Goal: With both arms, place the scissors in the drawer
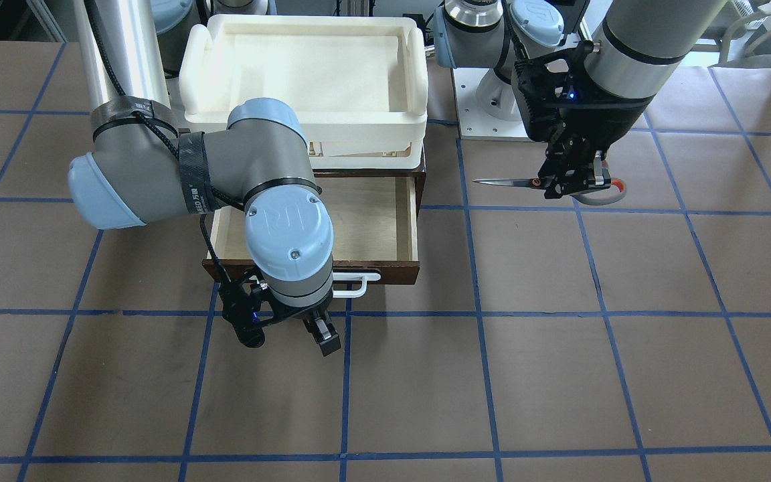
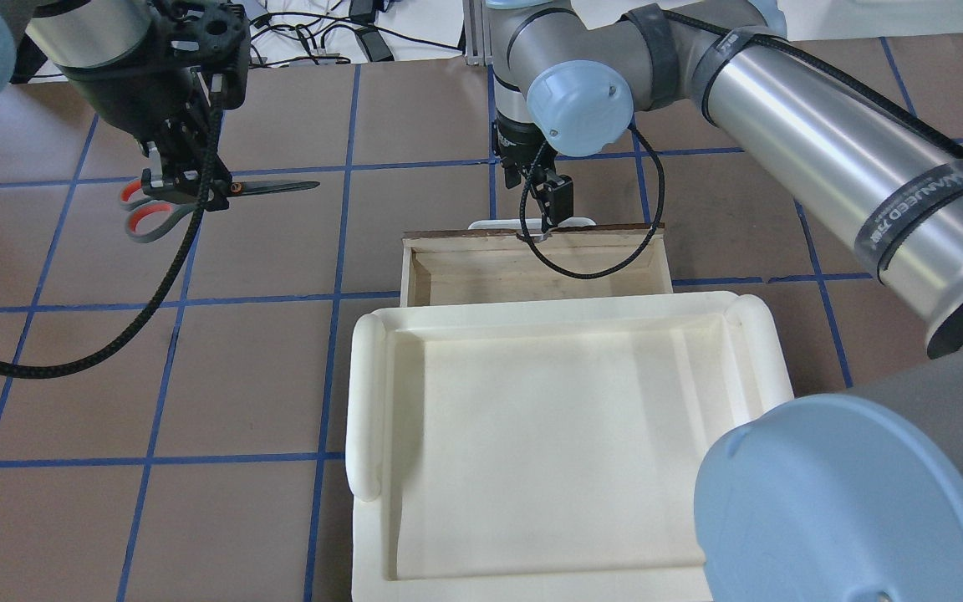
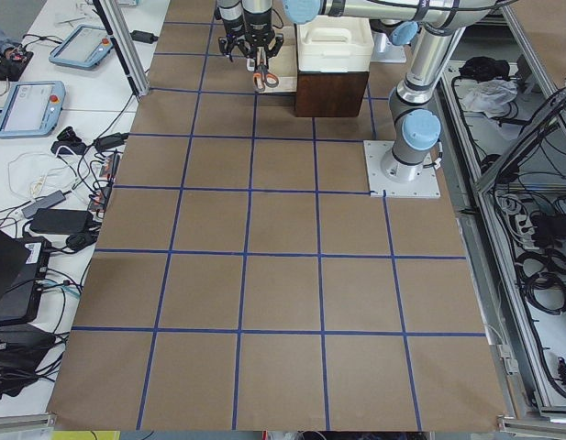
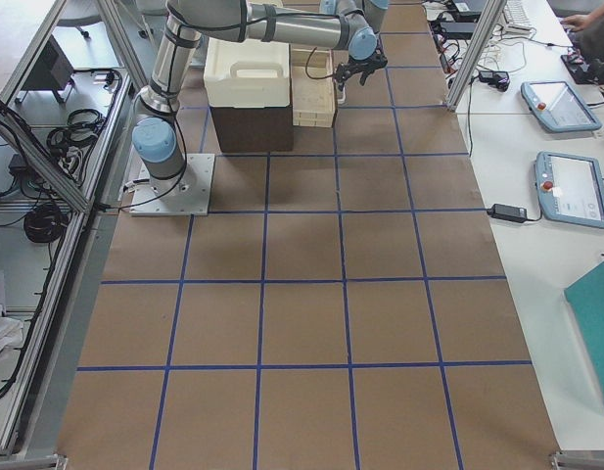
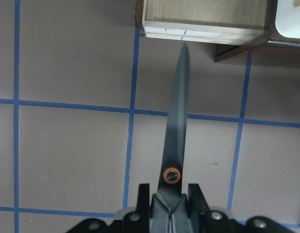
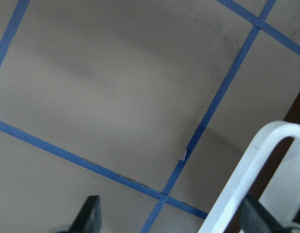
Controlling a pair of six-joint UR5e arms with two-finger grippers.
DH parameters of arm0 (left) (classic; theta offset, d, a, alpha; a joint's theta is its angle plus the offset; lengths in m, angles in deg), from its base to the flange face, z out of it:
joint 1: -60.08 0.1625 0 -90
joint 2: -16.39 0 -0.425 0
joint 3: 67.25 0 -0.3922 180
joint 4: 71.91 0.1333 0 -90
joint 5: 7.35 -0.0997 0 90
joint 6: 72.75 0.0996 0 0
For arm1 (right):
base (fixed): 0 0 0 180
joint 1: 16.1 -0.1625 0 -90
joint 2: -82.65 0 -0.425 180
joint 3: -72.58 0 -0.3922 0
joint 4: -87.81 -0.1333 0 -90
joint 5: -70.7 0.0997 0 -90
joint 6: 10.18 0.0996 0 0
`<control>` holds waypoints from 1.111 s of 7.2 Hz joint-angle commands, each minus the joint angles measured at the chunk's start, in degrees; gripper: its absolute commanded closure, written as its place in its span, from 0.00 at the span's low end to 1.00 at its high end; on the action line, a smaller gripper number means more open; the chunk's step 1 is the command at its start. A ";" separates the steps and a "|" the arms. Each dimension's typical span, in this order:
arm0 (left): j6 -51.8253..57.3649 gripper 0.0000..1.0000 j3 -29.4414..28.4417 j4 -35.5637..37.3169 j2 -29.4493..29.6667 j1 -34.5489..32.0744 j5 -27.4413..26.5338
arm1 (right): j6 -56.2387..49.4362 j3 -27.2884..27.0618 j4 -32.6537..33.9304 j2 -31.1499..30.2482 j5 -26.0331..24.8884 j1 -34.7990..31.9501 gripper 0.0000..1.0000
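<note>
My left gripper (image 2: 185, 188) is shut on the scissors (image 2: 268, 187) near the pivot and holds them level above the table, left of the drawer. The blades point toward the drawer and the grey and orange handles (image 1: 606, 191) stick out behind. In the left wrist view the blade (image 5: 176, 121) points at the drawer's corner (image 5: 203, 29). The dark brown drawer (image 1: 372, 214) is pulled open, with its pale inside bare. My right gripper (image 1: 322, 335) is open and empty, with one finger behind the white bar handle (image 1: 359, 284). The handle also shows in the right wrist view (image 6: 247, 179), beside one finger.
A cream-white plastic tray (image 2: 364, 401) sits on top of the drawer's cabinet, behind the open drawer. The brown table with its blue tape grid (image 1: 559, 375) spreads around. The right arm's wrist (image 1: 158, 174) hangs over the drawer's near-left part in the front view.
</note>
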 commanded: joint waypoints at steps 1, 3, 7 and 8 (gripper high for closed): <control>0.01 1.00 0.00 0.00 -0.19 0.00 -0.02 | -0.85 0.06 0.43 0.12 0.06 0.03 0.00; -0.07 1.00 0.00 0.00 -0.10 0.00 -0.02 | -0.93 1.46 0.53 1.26 0.24 0.30 0.00; -0.16 1.00 0.00 0.00 -0.19 0.00 0.07 | -1.02 2.43 0.79 1.97 0.33 0.39 0.00; -0.16 1.00 0.00 0.00 -0.19 0.00 0.07 | -1.02 2.78 0.79 2.32 0.33 0.39 0.00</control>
